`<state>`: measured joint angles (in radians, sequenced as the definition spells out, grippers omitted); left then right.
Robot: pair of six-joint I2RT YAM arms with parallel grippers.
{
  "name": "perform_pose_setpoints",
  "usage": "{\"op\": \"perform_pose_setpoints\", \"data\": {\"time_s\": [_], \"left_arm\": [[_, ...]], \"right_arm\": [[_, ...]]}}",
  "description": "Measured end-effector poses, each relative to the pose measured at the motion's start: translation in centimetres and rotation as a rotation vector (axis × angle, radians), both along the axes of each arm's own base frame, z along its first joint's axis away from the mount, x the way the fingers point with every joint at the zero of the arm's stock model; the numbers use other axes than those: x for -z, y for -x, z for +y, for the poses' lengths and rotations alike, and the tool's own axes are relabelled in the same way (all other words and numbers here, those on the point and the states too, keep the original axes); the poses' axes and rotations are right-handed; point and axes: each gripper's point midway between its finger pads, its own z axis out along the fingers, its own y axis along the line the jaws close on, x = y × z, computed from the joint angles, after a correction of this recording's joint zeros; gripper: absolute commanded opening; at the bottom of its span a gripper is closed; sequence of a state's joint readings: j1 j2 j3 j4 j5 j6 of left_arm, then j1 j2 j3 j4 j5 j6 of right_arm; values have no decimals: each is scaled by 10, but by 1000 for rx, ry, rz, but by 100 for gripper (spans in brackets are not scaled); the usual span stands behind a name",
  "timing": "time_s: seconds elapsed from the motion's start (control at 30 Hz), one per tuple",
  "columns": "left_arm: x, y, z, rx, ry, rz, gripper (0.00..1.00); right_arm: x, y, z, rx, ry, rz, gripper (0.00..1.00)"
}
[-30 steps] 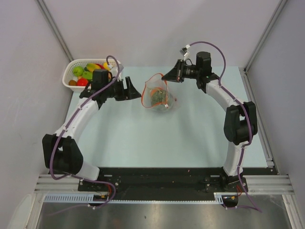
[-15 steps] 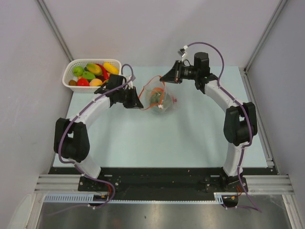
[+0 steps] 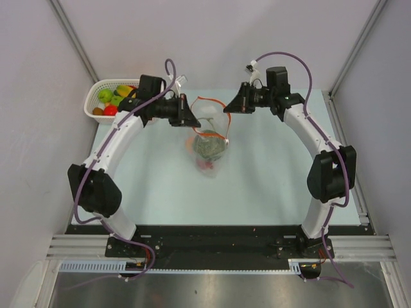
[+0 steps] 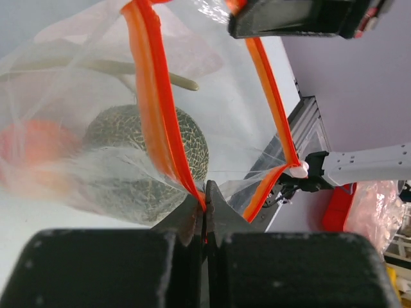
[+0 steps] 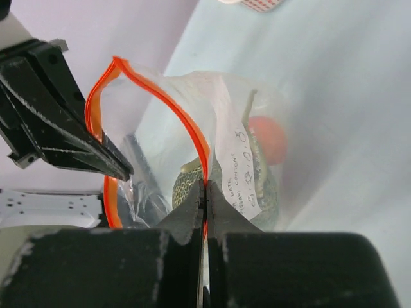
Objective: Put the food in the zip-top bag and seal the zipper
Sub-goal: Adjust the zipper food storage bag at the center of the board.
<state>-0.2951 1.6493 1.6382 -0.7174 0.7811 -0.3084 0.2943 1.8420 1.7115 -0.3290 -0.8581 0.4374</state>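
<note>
Two grippers now hold the mouth of the zip-top bag (image 3: 209, 144): the left gripper (image 4: 205, 192), spread wide a second ago just in front of the white basket (image 3: 90, 97), has swung in toward the middle of the counter (image 3: 270, 179) and closed, its fingertips pressed together on one run of the zipper (image 4: 151, 96); the right gripper (image 5: 205, 189) stays pinched on the opposite run of the same orange strip, clear film caught with it and a handwritten label hanging free beside the fingertips. Change since the earlier frame: the bag then hung above the counter, held by the right side alone; now its mouth is drawn into an open loop between the two grips, and the pouch hangs long beneath it. Whether its bottom touches the counter, I cannot tell. Contents inside: a netted green melon (image 4: 160, 167) and a red piece (image 4: 32, 144). The white slider (image 4: 298, 170) sits at the far end of the strip, mouth unsealed. More food (image 3: 106, 96) remains in the basket. Judgement: with a grip on each side, the mouth is being held open and loading appears not to be over, so the seal has to wait; the risk is film slipping from either pinch
</note>
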Motion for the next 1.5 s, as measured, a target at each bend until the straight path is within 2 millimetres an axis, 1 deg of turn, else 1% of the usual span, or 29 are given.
{"op": "perform_pose_setpoints", "data": {"time_s": [0.07,0.17,0.23,0.27,0.3,0.33,0.4,0.47,0.53,0.57,0.63,0.67,0.73,0.77,0.83,0.87,0.9,0.97,1.03,1.17,1.23,1.37,1.5], "left_arm": [[11,-6,0,-12,-13,33,4],[36,-18,4,-42,-52,88,19],[47,-27,12,-73,-77,99,41],[48,-31,17,-91,-84,97,52],[47,-36,22,-103,-85,86,70],[42,-43,29,-124,-78,65,78],[29,-59,45,-161,-71,10,99],[13,-79,68,-210,-62,-70,100],[0,-102,98,-278,-81,-165,100],[-4,-113,116,-315,-105,-213,100],[-4,-132,150,-384,-177,-285,100],[-4,-145,171,-422,-230,-324,99],[0,-171,202,-474,-324,-383,96],[4,-184,214,-490,-366,-403,90],[19,-209,230,-498,-425,-411,86],[27,-219,235,-500,-441,-412,81],[42,-231,243,-499,-458,-399,79],[65,-240,248,-490,-471,-363,78],[95,-244,254,-481,-476,-304,78],[133,-240,257,-464,-466,-203,75],[141,-238,257,-464,-458,-178,72],[145,-236,254,-465,-436,-155,61],[152,-233,249,-461,-399,-119,60]], "right_arm": [[10,-1,-3,9,37,1,0],[27,-6,-6,16,79,8,0],[36,-9,-6,20,96,12,0],[40,-11,-6,21,103,15,0],[43,-12,-6,21,107,16,0],[46,-13,-6,23,111,18,0],[47,-14,-6,23,117,15,0],[45,-15,-6,24,120,9,0],[40,-17,-6,26,118,-7,0],[38,-17,-5,26,116,-14,0],[35,-18,-5,26,114,-22,0],[34,-18,-4,26,113,-24,0],[33,-19,-4,25,112,-25,0],[34,-19,-3,24,112,-24,0],[35,-19,-3,23,112,-21,0],[36,-20,-3,23,113,-20,0],[37,-20,-2,23,113,-18,0],[38,-20,-2,21,114,-16,0],[37,-20,-1,21,113,-18,0],[36,-20,-1,21,112,-18,0],[36,-20,-1,21,111,-20,0],[32,-21,0,21,108,-27,0],[32,-21,0,22,107,-27,0]]}}
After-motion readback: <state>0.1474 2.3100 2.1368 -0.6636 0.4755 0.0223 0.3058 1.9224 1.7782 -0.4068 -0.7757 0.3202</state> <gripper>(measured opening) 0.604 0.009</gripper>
